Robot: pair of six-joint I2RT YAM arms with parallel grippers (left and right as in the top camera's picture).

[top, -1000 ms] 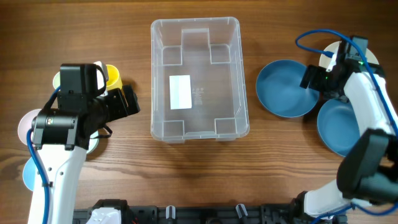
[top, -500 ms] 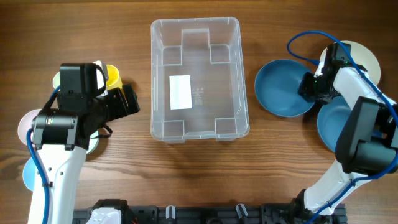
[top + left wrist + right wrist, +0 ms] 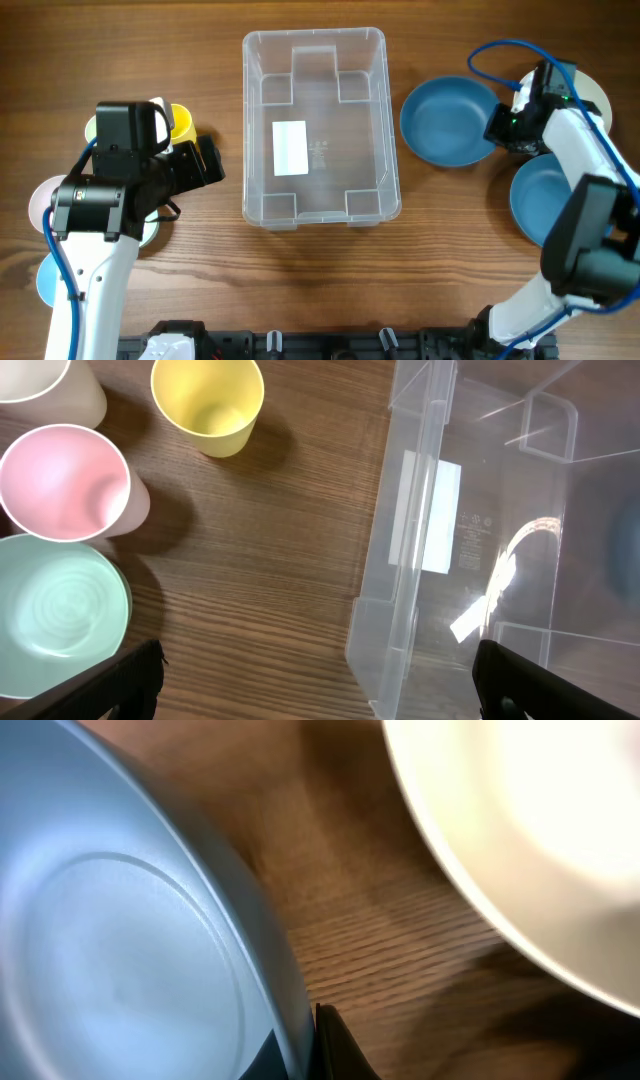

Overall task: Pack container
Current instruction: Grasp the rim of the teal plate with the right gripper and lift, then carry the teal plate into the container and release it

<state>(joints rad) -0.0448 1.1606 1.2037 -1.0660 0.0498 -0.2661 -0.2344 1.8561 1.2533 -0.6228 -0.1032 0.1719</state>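
Note:
The container (image 3: 392, 140), a large clear bin with a white label, stands empty at the table's middle. In the left wrist view the container (image 3: 400, 590) fills the right half. To its right lies a blue bowl (image 3: 445, 122), and my right gripper (image 3: 497, 125) is shut on its right rim. Seen from the right wrist, the bowl (image 3: 120, 940) has its rim pinched between the fingers of the right gripper (image 3: 305, 1040). My left gripper (image 3: 212, 163) hovers open left of the bin; the left gripper (image 3: 320, 695) has nothing between its fingers.
A second blue bowl (image 3: 540, 205) and a cream plate (image 3: 595, 90) lie at the right. At the left stand a yellow cup (image 3: 207, 400), a pink cup (image 3: 62, 480), a mint bowl (image 3: 55, 615) and a white cup (image 3: 40, 380).
My right gripper has shut on the blue bowl's rim. The bowl has shifted a little to the left and towards the back. The left arm has not moved.

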